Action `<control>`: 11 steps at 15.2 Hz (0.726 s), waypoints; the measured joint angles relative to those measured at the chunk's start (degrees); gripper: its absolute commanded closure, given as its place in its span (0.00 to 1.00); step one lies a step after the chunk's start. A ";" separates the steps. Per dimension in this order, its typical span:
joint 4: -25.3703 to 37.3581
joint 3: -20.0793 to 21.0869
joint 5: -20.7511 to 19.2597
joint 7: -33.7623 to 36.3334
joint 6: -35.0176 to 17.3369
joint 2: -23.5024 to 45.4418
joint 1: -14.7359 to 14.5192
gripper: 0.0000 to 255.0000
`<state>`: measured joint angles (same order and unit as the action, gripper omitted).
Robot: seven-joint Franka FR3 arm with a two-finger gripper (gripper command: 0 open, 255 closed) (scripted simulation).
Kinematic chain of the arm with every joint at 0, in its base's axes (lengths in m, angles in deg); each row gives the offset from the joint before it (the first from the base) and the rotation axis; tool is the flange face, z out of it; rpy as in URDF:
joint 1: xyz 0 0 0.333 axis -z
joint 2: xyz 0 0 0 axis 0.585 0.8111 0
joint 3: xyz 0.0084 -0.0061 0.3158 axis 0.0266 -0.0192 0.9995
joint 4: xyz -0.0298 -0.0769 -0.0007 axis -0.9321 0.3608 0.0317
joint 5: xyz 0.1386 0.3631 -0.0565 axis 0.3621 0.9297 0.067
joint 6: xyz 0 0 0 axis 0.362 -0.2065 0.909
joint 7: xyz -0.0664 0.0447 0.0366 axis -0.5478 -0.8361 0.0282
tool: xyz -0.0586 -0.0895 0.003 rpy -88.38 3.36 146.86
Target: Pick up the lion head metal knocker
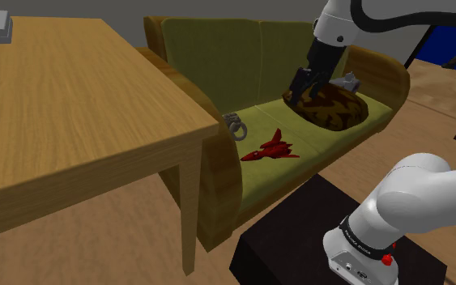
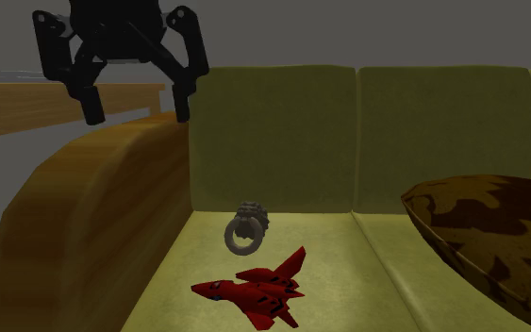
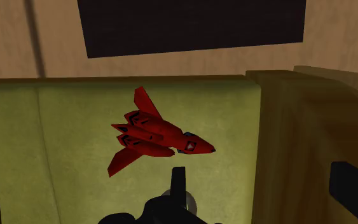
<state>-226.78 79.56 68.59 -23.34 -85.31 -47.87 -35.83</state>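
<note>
Second exterior view: your gripper (image 2: 139,115) hung with fingers apart; the lion head knocker (image 2: 245,229) lay below, toward that view's right.

In front of me, the olive sofa (image 1: 218,48) carries several things on its seat, among them a grey ring knocker (image 1: 236,124) near one wooden armrest, a red toy jet (image 1: 271,149) just beside it, and a brown patterned cushion (image 1: 327,107) well apart.

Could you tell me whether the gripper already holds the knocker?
No, the knocker lies on the sofa seat by the red jet, with the open gripper well clear of it.
</note>
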 measured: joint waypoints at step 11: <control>6.05 -0.89 -1.64 -0.15 -11.55 20.20 2.32 0.00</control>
<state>-220.73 78.67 66.95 -23.49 -96.86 -27.68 -33.51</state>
